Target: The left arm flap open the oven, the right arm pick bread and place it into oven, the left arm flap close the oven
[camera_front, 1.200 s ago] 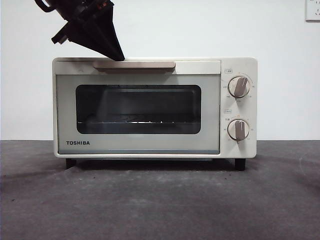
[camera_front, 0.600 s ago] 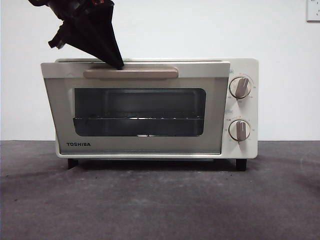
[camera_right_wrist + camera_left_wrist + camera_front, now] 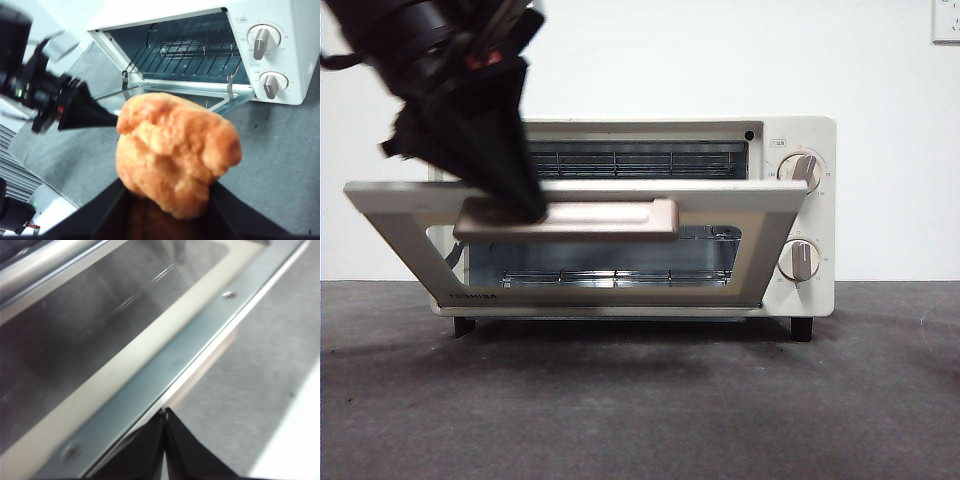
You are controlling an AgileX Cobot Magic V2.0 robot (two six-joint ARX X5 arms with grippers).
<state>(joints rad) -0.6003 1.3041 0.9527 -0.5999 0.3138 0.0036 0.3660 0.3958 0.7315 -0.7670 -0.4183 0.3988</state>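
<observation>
The cream oven (image 3: 807, 128) stands mid-table with its glass door (image 3: 745, 203) swung about halfway down. My left gripper (image 3: 525, 208), shut to a point, presses on the left part of the beige handle (image 3: 605, 218). In the left wrist view, the left gripper (image 3: 165, 414) sits right at the door's inner metal edge (image 3: 150, 385). My right gripper (image 3: 167, 200) is shut on the golden bread (image 3: 175, 147), held in the air in front of the oven (image 3: 300, 60) and off to one side. The right wrist view also shows the left gripper (image 3: 111, 119) at the door. The right arm is outside the front view.
Wire racks (image 3: 620, 160) show inside the oven cavity. Two round knobs (image 3: 801, 172) sit on the oven's right panel. Dark grey table (image 3: 640, 400) stretches in front of the oven, and a white wall stands behind it.
The oven door has gone from closed to about half open, swinging down and toward the camera. The left gripper has moved down and forward with the handle.
</observation>
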